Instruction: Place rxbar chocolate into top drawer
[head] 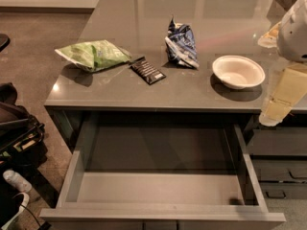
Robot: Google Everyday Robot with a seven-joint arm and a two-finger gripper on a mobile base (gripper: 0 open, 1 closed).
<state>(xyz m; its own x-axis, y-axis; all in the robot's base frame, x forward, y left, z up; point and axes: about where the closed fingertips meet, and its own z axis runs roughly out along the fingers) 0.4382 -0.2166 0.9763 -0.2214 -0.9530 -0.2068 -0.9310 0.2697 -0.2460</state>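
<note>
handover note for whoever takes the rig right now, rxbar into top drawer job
Claw: at the right edge of view, well above the counter's front right corner, right of the white bowl, far from the bar.
rxbar chocolate: flat on the counter, between the green chip bag and the blue-and-white bag.
top drawer: pulled out, no bar inside.
Done: drawer open.
Left: reach the bar, grasp it, put it in the drawer.

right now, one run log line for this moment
flat black rxbar chocolate: on grey counter | wide grey top drawer: open, no bar inside | gripper: right edge, beside white bowl
</note>
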